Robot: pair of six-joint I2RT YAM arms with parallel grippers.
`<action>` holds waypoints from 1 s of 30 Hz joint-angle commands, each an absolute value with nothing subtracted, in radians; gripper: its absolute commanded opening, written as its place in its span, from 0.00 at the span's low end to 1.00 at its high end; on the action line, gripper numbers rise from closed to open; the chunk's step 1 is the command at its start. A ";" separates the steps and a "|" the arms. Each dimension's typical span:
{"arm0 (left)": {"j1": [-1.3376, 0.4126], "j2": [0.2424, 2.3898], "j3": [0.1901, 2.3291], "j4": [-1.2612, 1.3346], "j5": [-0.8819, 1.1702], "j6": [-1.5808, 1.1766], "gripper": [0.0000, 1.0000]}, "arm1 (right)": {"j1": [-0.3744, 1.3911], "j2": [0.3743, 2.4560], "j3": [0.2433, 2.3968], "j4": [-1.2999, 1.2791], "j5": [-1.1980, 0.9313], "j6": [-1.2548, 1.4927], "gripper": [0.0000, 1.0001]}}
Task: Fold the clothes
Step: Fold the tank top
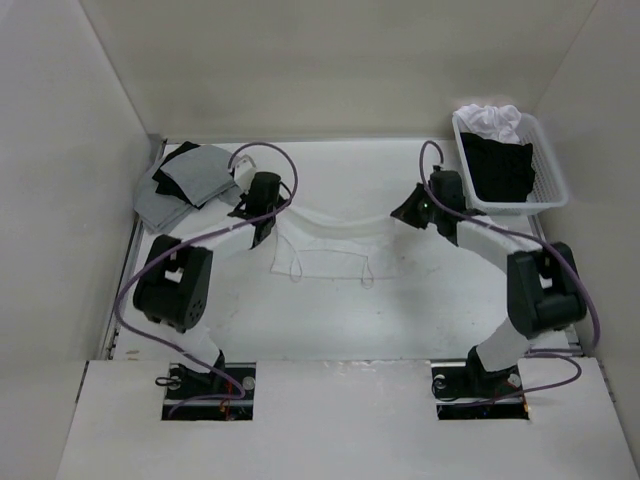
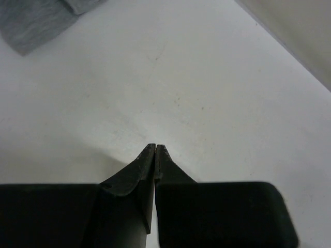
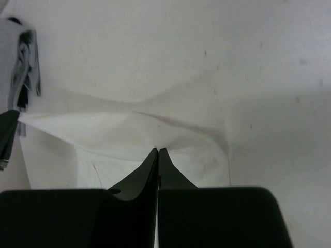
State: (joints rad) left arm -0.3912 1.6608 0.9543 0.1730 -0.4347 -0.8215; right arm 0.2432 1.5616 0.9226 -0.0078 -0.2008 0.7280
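The first fold was judged to be in hand. The camisole [image 1: 325,245] was seen stretched across the desk [image 1: 330,330], well to the left of the basket [image 1: 552,165], with one long edge raised off the surface. The right hand [image 3: 158,151] was shown pinched shut on that raised edge at the corner nearer the basket, with cloth gathered right at its tips. The left hand [image 2: 155,147] was closed tight as well. No cloth could be made out between its tips in its own view, but from above the taut edge was seen running straight to it at the corner farther from the basket, so a grip there was inferred.

Next, it was judged, both corners would need to be carried together and level, away from the basket's end of the desk and over toward the straps [image 1: 297,270], then laid down edge to edge.

The garment was seen to be thin, white and limp, sagging between the two grips. Its narrow straps lay loose on the side turned away from the basket.
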 commanded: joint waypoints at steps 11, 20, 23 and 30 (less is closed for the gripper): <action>-0.283 1.844 1.141 0.301 -0.265 -0.890 0.00 | 0.186 1.847 1.201 0.118 -0.232 0.709 0.01; -0.283 1.703 0.872 0.457 -0.206 -0.959 0.00 | 0.199 1.680 0.942 0.227 -0.196 0.729 0.01; -0.283 1.622 0.781 0.495 -0.201 -0.963 0.00 | 0.209 1.603 0.855 0.245 -0.172 0.732 0.00; -0.306 1.487 0.651 0.518 -0.181 -0.960 0.00 | 0.268 1.447 0.703 0.244 -0.118 0.732 0.00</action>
